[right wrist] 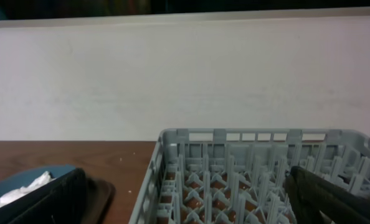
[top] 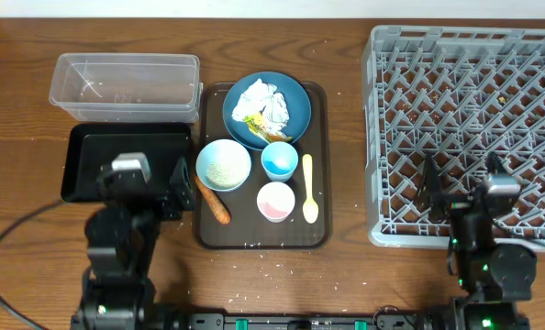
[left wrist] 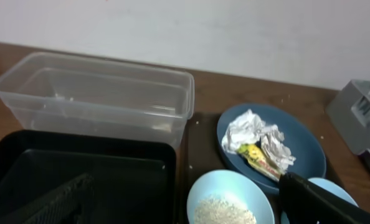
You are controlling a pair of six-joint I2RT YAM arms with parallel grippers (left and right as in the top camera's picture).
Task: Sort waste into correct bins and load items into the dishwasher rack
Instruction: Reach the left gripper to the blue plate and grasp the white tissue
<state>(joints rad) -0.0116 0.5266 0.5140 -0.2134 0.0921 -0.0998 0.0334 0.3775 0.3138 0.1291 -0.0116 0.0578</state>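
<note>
Forward-right of left gripper [top: 142,181]: tissue [top: 271,105] on plate [top: 302,96], this arm nearer
Left gripper: jaws apart, empty
Right gripper [top: 465,188]: jaws apart, empty

- Holding left gripper [top: 141,183] wide apart, empty, fingers [left wrist: 316,199] aimed forward and slightly downward.
- Holding right gripper [top: 470,188] equally wide, empty, aimed level ahead.
- With both arms folded up directly behind each gripper.

Crumpled tissue [top: 269,103] atop blue plate [top: 300,112]
</note>
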